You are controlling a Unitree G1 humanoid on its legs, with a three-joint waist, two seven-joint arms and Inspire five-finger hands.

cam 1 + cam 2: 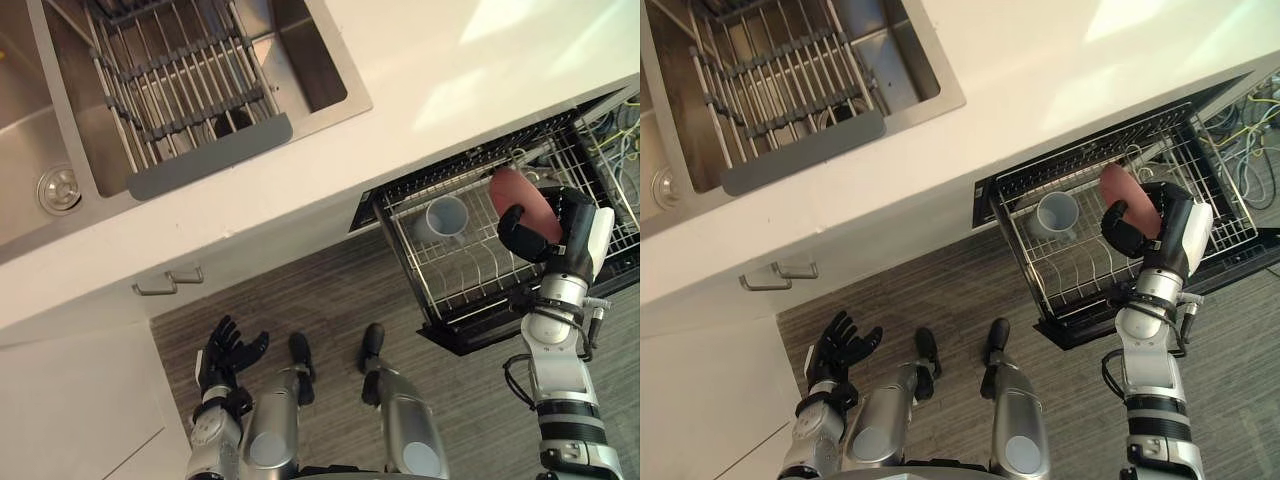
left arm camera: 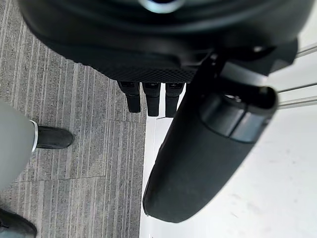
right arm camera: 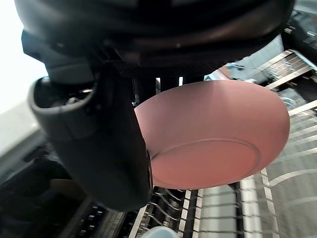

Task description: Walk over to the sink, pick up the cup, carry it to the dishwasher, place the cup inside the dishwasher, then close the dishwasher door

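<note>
- Steel sink point(image 1: 25, 150) is sitting at your far left with a wire drainer point(image 1: 180, 90) lying in it. No cup is showing there.
- Your left hand point(image 1: 222, 352) is hanging low beside the cabinet front, well apart from the work, with its fingers spread loose and holding nothing.
- White counter point(image 1: 400, 150) is running between the sink and the dishwasher.
- Under its edge, the dishwasher rack point(image 1: 470, 285) is standing pulled out. A grey cup point(image 1: 443, 219) is resting in it, mouth turned up towards you.
- Your right hand point(image 1: 555, 232) is hovering over that rack, just to the right of the cup. It is clamping a pink dish point(image 3: 218, 134), not a cup, with the thumb pressing across the dish's base.
- You are holding the dish on edge, with the rack wires directly below it. I judge the coming move to be a straight drop. Only the right hand is near enough, and you are needing to stay clear of the cup on its left.
</note>
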